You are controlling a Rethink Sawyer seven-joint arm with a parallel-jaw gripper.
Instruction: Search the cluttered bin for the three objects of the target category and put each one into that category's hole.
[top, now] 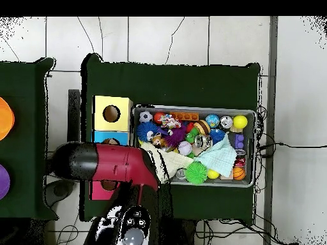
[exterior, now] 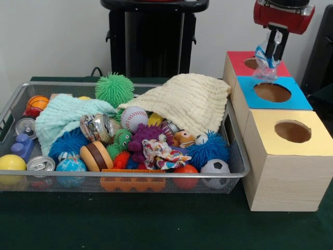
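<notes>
My gripper [exterior: 271, 51] hangs at the top right, shut on a crumpled clear and blue plastic piece [exterior: 265, 65]. The piece dangles above the blue-topped box, near its hole. In front of the red-topped box stand the blue-topped box [exterior: 248, 100] and a yellow-topped box [exterior: 263, 125], each with one round hole. The wire bin [exterior: 125, 181] to the left holds shiny cans [exterior: 40, 164], a crushed can [exterior: 97, 126], balls and toys. In the overhead view the red arm [top: 118, 164] hides the gripper and part of the red box.
A cream cloth [exterior: 187, 99] and a mint cloth [exterior: 65, 115] lie over part of the bin's contents. Spiky balls, a baseball [exterior: 133, 117], a soccer ball [exterior: 215, 169] and a toy burger [exterior: 96, 155] crowd the front. Green felt covers the table.
</notes>
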